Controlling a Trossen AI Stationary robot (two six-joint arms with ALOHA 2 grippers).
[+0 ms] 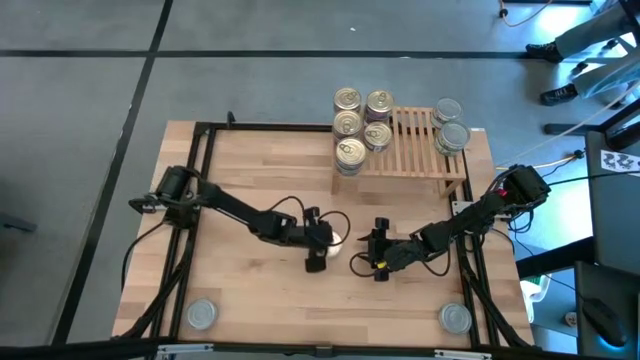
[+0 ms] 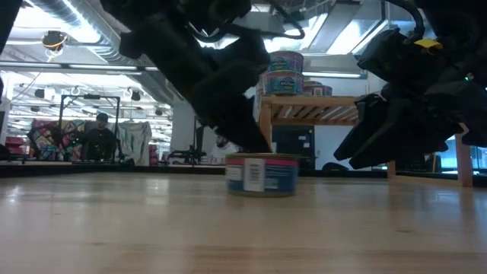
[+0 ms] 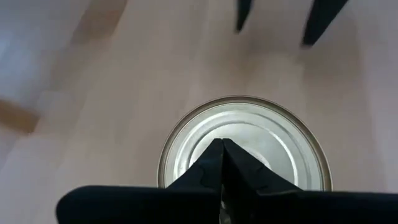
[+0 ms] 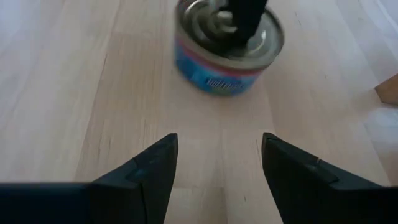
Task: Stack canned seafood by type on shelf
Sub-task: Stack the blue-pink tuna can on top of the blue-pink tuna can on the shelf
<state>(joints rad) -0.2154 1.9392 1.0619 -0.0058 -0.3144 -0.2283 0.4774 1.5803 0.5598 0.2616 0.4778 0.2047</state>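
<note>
A blue-labelled tin (image 2: 262, 175) with a plain silver top (image 3: 249, 134) stands flat on the table's middle (image 1: 336, 236). My left gripper (image 3: 221, 148) is shut and sits over this top. My right gripper (image 4: 217, 155) is open, low above the table just right of the tin (image 4: 227, 53), pointing at it without touching. The slatted shelf (image 1: 415, 145) stands at the far edge. Gold-topped tins (image 1: 348, 124) are stacked on its left end and silver-topped tins (image 1: 452, 136) on its right end. My left gripper rests its shut fingertips (image 4: 244, 18) on the tin's silver top (image 3: 205, 134), near its middle. The fingers come slanting down from above and from the table's left. The tin stays upright with its base on the table.
Two loose silver-topped tins stand near the table's front edge, one at the left (image 1: 202, 315) and one at the right (image 1: 456, 318). Bare wood lies between them and the grippers. A dark frame (image 1: 200, 160) runs round the tabletop. A person (image 2: 99, 137) shows far behind.
</note>
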